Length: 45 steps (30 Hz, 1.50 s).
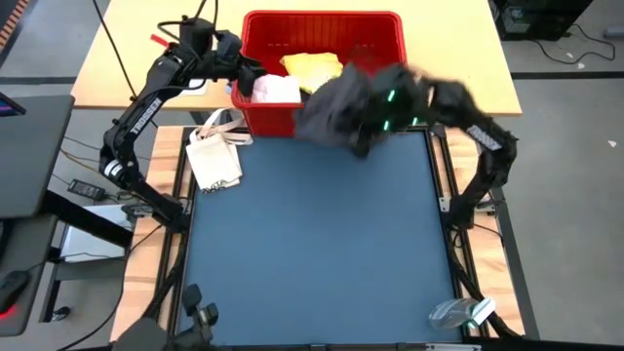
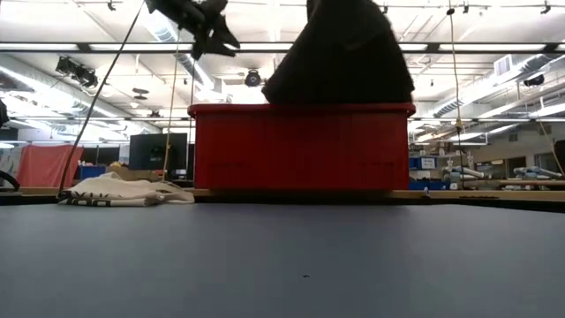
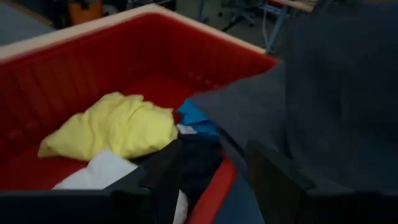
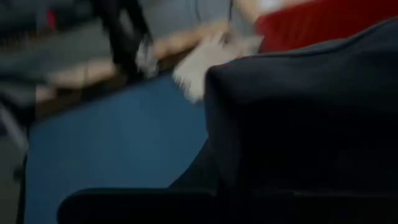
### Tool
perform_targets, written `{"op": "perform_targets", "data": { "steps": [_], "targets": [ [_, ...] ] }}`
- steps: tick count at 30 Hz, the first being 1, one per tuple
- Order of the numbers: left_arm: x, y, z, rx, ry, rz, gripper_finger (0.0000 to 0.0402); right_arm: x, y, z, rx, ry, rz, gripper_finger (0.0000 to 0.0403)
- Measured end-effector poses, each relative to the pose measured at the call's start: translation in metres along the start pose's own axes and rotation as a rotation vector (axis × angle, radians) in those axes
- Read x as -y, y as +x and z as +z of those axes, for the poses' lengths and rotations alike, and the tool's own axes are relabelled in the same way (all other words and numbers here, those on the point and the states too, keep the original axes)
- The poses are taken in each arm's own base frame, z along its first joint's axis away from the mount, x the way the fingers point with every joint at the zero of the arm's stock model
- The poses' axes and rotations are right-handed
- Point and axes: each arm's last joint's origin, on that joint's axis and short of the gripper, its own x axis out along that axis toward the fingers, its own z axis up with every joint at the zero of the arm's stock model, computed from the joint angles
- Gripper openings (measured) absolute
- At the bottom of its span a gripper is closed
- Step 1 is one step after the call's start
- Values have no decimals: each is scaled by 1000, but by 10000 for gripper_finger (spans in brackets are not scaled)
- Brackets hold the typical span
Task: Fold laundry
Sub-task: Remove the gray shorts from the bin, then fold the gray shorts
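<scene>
A: While the right gripper (image 1: 375,122) pinches the dark grey garment (image 1: 336,107) above the red basket (image 1: 390,29)'s near edge, where's the left gripper (image 1: 246,83)?

B: Spread over the basket's left end, above the white cloth.

A: The surface?

B: Blue mat (image 1: 312,244), white bag (image 1: 213,156) far left; ceiling strip lights (image 2: 115,46) behind.

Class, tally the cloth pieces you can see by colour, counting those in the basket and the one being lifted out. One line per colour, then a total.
Yellow: 1, the yellow T-shirt
White: 1, the white cloth
Dark grey: 1, the dark grey garment held by the right gripper
Dark navy: 1, the dark navy garment
Blue: 1, the small blue piece
Total: 5
</scene>
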Motion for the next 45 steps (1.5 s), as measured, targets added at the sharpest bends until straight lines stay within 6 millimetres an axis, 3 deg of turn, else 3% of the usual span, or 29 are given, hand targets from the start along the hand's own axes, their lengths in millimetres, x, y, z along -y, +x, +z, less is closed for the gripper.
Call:
{"op": "perform_targets", "data": {
  "steps": [4,7,12,17,22,26,31,35,40,45],
  "targets": [
    [18,-6,3,7,17,-40,181,-36,39,-26,-164,-34,9,14],
    [34,-10,2,-21,20,-82,181,-50,73,-52,-282,-43,9,14],
    [61,-11,-8,-130,-32,-161,181,-52,118,-110,-476,-1,44,15],
    [97,-7,-20,-279,-119,-255,181,-47,140,-165,-577,204,136,47],
    [147,-5,-34,-406,-120,-204,181,-57,130,-206,-593,331,219,101],
    [192,1,-57,-454,-123,-178,181,-65,117,-224,-560,397,352,145],
    [236,21,-119,-542,-212,-220,181,-72,92,-233,-554,458,544,180],
    [264,36,-177,-563,-318,-282,181,-73,70,-236,-561,480,564,188],
    [282,39,-218,-531,-400,-351,181,-62,61,-243,-475,474,312,187],
    [281,41,-221,-478,-337,-352,181,-61,65,-240,-390,473,238,187]
  ]
}}
